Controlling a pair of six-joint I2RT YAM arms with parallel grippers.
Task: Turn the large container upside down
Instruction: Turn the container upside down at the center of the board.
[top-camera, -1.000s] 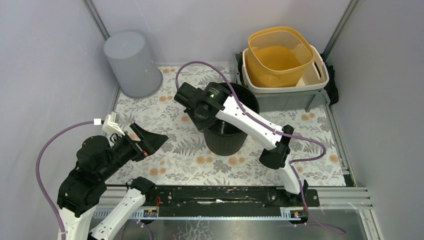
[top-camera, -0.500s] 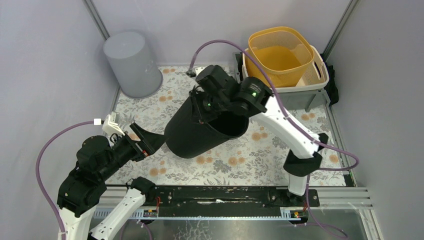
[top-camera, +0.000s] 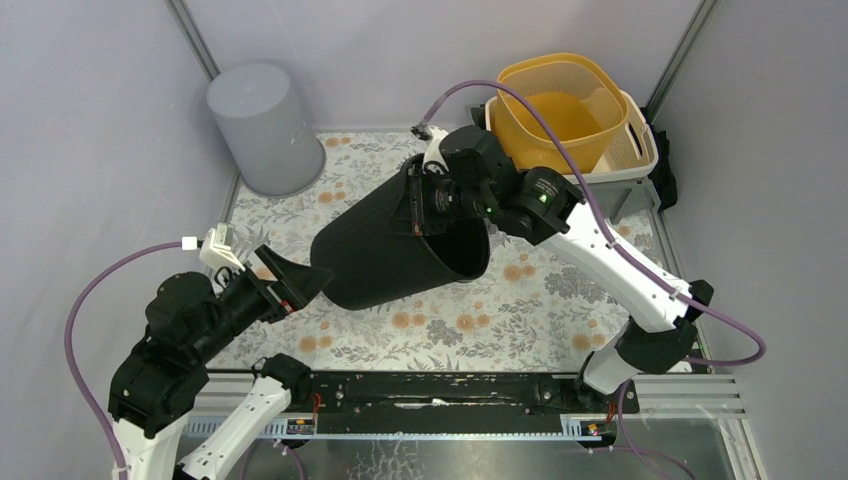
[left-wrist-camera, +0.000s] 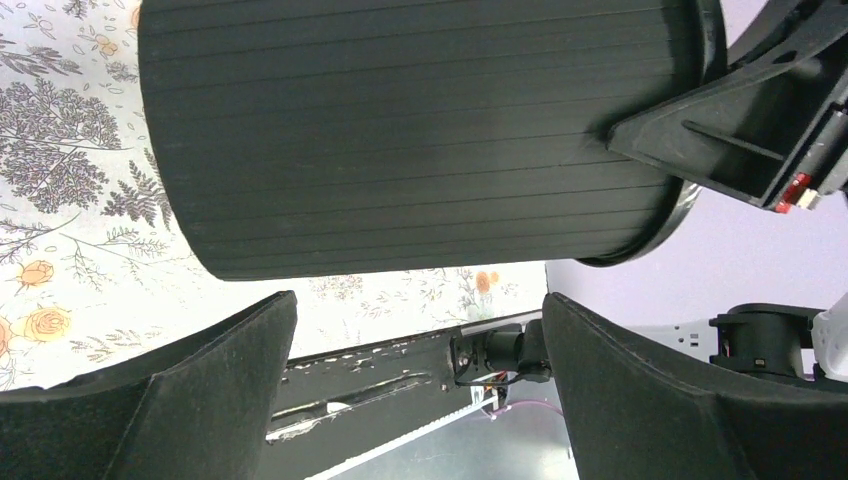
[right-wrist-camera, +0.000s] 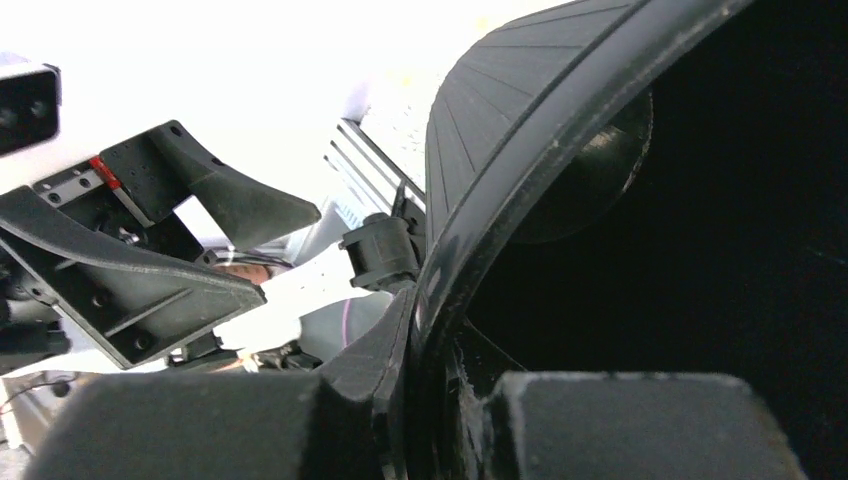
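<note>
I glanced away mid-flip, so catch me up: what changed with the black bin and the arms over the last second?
The right gripper, jaws shut on the rim throughout, tipped the black bin from upright to nearly on its side, base swinging toward the left gripper. Unchanged: the left gripper, open in its place, the grey bin and the yellow basket.

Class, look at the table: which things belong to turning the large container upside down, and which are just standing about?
In the job:
- black container, tilted over
- right gripper, shut on its rim
- left gripper, open beside its base

Standing about:
- grey bin, back left
- yellow basket, nested in a white basket on a grey crate
</note>
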